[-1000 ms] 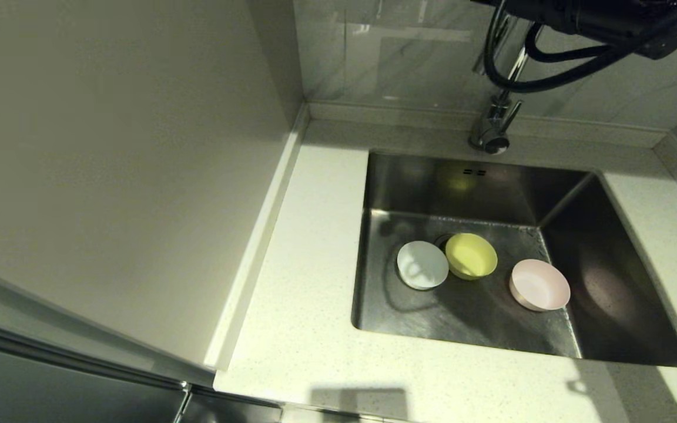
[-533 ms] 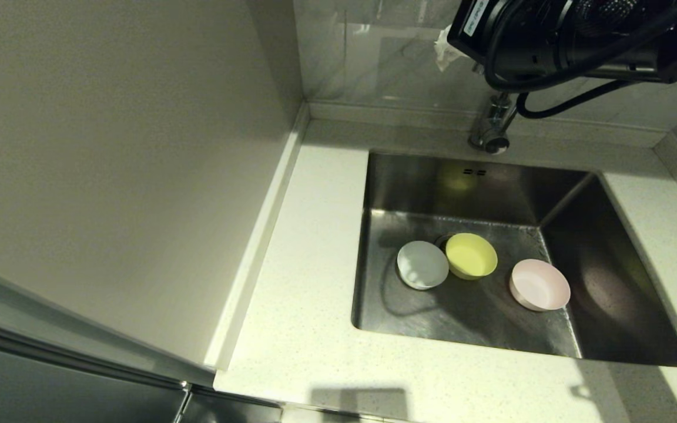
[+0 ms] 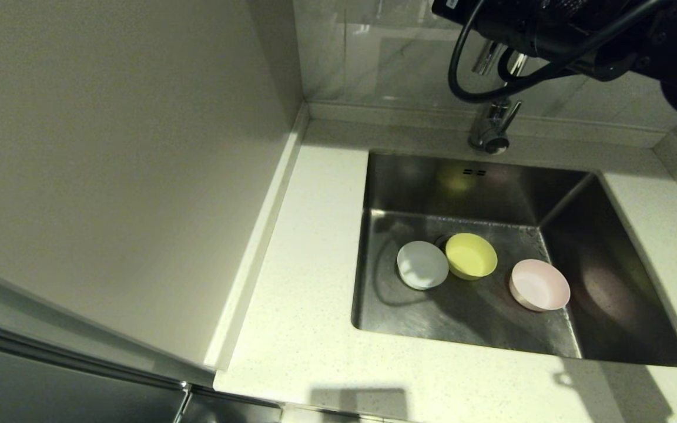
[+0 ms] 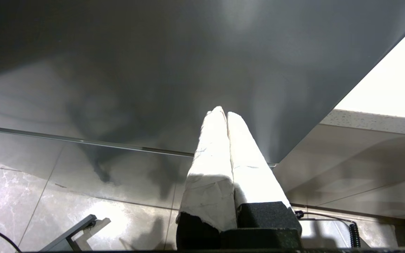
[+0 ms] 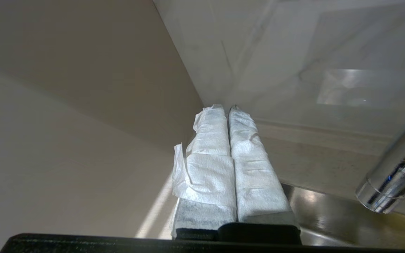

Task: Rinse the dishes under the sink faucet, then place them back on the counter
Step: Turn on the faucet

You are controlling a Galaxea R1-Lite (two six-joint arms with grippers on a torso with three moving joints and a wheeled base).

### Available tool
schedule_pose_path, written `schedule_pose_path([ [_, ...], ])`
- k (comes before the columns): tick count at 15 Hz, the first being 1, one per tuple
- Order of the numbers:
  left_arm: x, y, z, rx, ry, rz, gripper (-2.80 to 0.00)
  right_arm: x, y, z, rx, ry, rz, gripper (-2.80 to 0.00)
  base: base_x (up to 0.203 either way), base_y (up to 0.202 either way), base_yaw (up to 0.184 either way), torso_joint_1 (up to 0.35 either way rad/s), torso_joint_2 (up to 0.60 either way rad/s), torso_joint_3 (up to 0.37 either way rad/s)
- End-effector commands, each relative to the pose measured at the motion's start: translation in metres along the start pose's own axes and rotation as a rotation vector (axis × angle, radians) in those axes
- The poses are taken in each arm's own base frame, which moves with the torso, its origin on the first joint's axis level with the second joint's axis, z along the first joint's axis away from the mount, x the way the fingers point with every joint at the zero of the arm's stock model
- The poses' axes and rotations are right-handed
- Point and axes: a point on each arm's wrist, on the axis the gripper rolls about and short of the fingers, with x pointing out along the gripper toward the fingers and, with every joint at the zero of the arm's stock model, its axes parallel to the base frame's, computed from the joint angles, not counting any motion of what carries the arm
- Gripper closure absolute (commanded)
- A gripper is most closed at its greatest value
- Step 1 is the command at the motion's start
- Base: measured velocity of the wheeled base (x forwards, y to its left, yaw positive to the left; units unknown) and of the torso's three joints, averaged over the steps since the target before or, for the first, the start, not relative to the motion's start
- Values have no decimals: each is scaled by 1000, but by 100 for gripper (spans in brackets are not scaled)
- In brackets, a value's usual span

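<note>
Three small bowls lie on the floor of the steel sink (image 3: 462, 188): a white bowl (image 3: 422, 265), a yellow-green bowl (image 3: 471, 255) touching it by the drain, and a pale pink bowl (image 3: 539, 285) apart to the right. The chrome faucet (image 3: 491, 132) rises behind the basin, its spout partly hidden by my right arm (image 3: 556, 23). My right gripper (image 5: 225, 107) is shut and empty, held high beside the faucet (image 5: 396, 179) and facing the corner of the walls. My left gripper (image 4: 223, 112) is shut and empty, parked low by a dark cabinet front.
The white speckled counter (image 3: 309, 305) wraps the sink on the left, front and right. A tall beige side panel (image 3: 109, 176) bounds it on the left and a tiled backsplash (image 3: 397, 59) stands behind. A black cable (image 3: 462, 76) hangs from my right arm.
My right arm has swung across the top of the head view above the faucet, and its wrapped fingertips have left that view. The bowls have not moved.
</note>
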Motion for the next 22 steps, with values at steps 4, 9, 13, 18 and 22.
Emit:
schedule_pose_path([
  [4,0,0,0,-1,-1,0,0,23,-13,-27,-53,1,-37,0,0,0,0,0,0,0],
  [9,0,0,0,-1,-1,0,0,36,-40,-34,-113,-6,-112,0,0,0,0,0,0,0],
  [13,0,0,0,-1,-1,0,0,45,-63,-35,-151,-60,-168,0,0,0,0,0,0,0],
  [18,0,0,0,-1,-1,0,0,45,-107,-20,-260,-101,-293,0,0,0,0,0,0,0],
  [22,0,0,0,-1,-1,0,0,37,-134,-1,-301,-132,-364,0,0,0,0,0,0,0],
])
